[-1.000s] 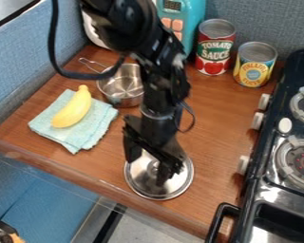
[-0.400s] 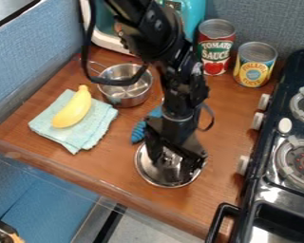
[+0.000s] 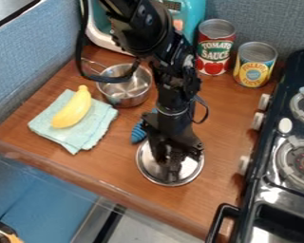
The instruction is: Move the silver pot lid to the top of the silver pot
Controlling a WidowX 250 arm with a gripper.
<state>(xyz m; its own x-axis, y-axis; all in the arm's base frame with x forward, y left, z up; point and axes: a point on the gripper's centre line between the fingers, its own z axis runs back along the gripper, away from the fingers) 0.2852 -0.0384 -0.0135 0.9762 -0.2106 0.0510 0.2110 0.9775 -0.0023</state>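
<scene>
Banana (image 3: 72, 111) is laid on a folded pale blue cloth (image 3: 85, 136) at the left of the wooden surface (image 3: 116, 161); the silver pot (image 3: 126, 100) is placed just beyond, lidless, its view crossed by a black cable (image 3: 80, 59); a blue ribbed object (image 3: 138, 134) is partly covered by the arm; the silver lid (image 3: 191, 168) is seen below the gripper (image 3: 167, 168), apart from the pot; how far the jaws are parted, or whether the lid is gripped, cannot be told; two cans (image 3: 214, 45) are stood near the stove (image 3: 269, 190) at right.
</scene>
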